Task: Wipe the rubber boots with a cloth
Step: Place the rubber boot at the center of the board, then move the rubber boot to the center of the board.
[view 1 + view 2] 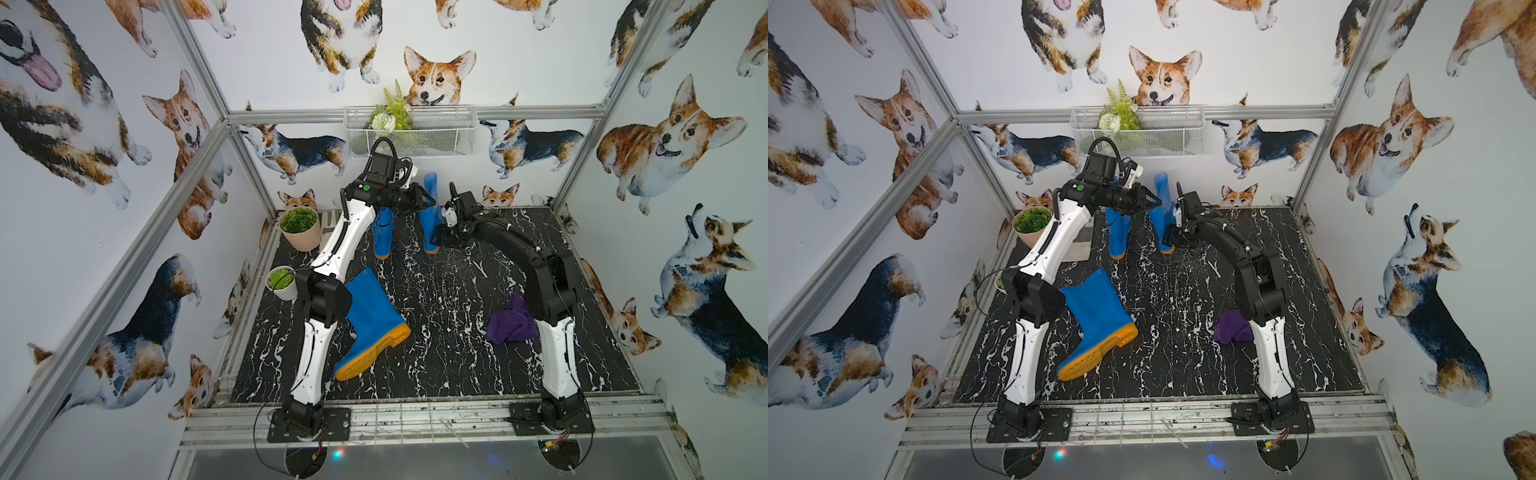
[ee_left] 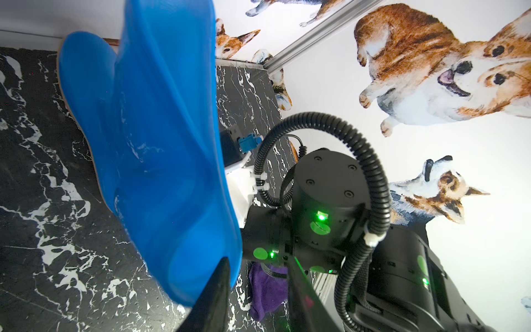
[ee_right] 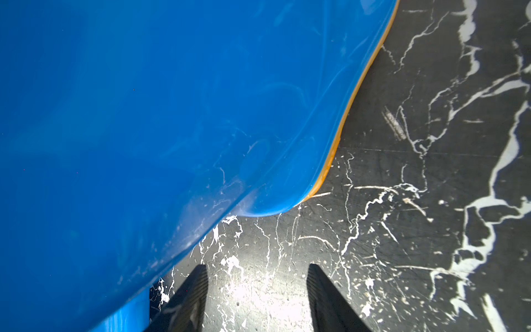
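**Three boots on the desk; cloth lying loose; both jaws spread**

Desk [image 1: 436, 374]: black with white veins.

Boot 1 [image 1: 372, 324]: lying on its side by the left arm's elbow, orange sole showing.

Boot 2 [image 1: 382, 239]: upright at the rear, its top hidden behind the left arm.

Boot 3 [image 1: 430, 235]: upright at the rear, between the two wrists.

Wire basket [image 1: 457, 137]: hung on the rear wall. It holds a fern sprig with a white flower [image 1: 390, 112].

Beige pot [image 1: 305, 241]: rear left corner of the desk, with a leafy green plant in it.

Cloth [image 1: 509, 320]: purple, bunched on the desk against the right arm's lower link, well apart from every boot and from both jaws.

White pot [image 1: 286, 291]: left edge of the desk, holding a small green plant [image 1: 279, 277].

Left jaws: raised at the top of boot 3's shaft and partly spread. In the left wrist view one finger [image 2: 218, 293] sits at the rim. Cannot tell whether it touches.

Right jaws: low beside boot 3's foot and spread. Only bare desk lies between the fingers [image 3: 321, 293]. The boot is just beside one finger, and nothing is held.
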